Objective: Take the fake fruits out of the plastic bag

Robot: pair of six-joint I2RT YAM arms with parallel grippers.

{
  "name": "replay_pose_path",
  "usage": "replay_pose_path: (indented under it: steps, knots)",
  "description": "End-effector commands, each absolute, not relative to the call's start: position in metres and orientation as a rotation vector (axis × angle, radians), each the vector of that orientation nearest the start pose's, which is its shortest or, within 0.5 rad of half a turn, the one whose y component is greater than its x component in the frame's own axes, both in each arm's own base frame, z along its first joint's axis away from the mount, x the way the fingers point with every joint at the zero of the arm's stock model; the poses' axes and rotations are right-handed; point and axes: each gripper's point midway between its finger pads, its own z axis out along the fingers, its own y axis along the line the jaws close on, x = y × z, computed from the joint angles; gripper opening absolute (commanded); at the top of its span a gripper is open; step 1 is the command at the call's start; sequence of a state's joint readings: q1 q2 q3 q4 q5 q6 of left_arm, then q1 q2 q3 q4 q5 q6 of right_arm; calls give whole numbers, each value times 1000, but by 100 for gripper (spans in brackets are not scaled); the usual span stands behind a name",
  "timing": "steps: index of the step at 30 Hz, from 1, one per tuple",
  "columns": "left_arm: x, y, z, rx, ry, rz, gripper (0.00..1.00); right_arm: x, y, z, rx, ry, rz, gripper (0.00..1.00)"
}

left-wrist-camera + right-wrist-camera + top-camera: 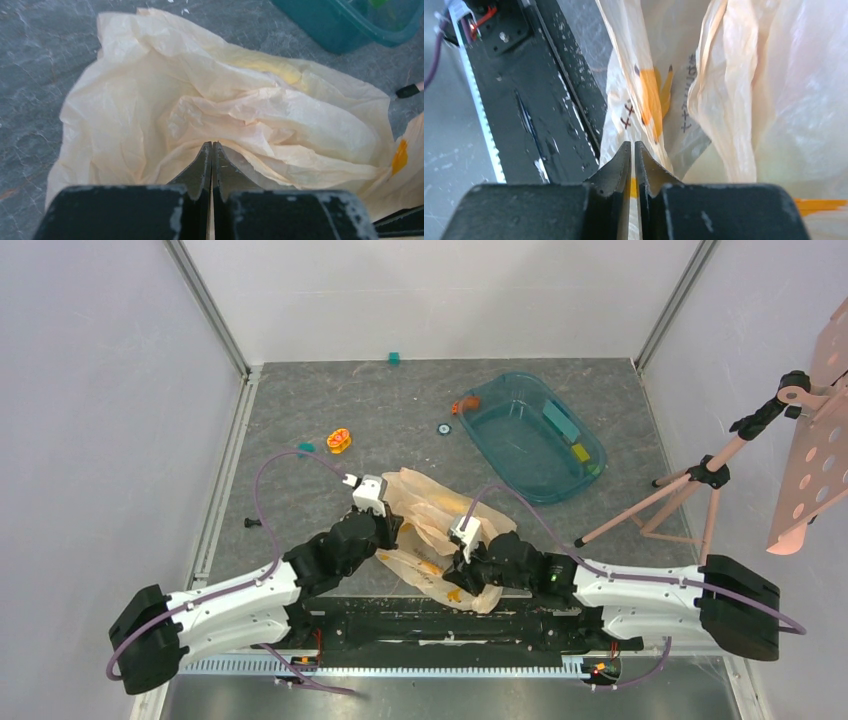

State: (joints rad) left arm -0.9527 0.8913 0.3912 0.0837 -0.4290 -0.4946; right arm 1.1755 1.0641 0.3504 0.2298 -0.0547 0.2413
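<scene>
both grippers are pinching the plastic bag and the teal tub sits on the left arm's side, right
Not quite: the teal tub sits on the right arm's side, as the top external view shows. The rest holds: the left gripper and the right gripper are both pinching the plastic bag.

Black-jointed white arms (235, 600) with thin purple cables (262, 490)
</scene>
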Motion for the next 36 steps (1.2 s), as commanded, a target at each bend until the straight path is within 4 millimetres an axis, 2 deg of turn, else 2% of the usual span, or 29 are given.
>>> replay_pose_path:
  steps: [1, 4, 7, 13, 16, 22, 26, 30, 36]
  knots:
    - [206, -226, 113, 171, 2018, -609, 2, 123, 322, 117, -896, 1884, 917, 9]
    - [198, -232, 113, 191, 2020, -641, 2, 132, 331, 118, -858, 1900, 901, 8]
    - [190, -236, 117, 198, 2013, -674, 2, 137, 338, 112, -839, 1927, 887, 5]
    - [182, -234, 133, 190, 1977, -719, 2, 158, 334, 90, -763, 1998, 731, 0]
    - [176, -238, 133, 224, 1973, -750, 2, 164, 332, 82, -761, 2011, 659, 0]
    - [155, -255, 109, 345, 1983, -850, 2, 170, 331, 72, -798, 1946, 508, 0]
    - [144, -256, 92, 389, 1987, -863, 2, 177, 328, 68, -764, 1891, 474, 0]
    - [146, -249, 75, 371, 2016, -819, 2, 180, 330, 71, -730, 1856, 490, 0]
    - [156, -242, 44, 346, 2107, -657, 2, 184, 333, 68, -720, 1863, 458, 0]
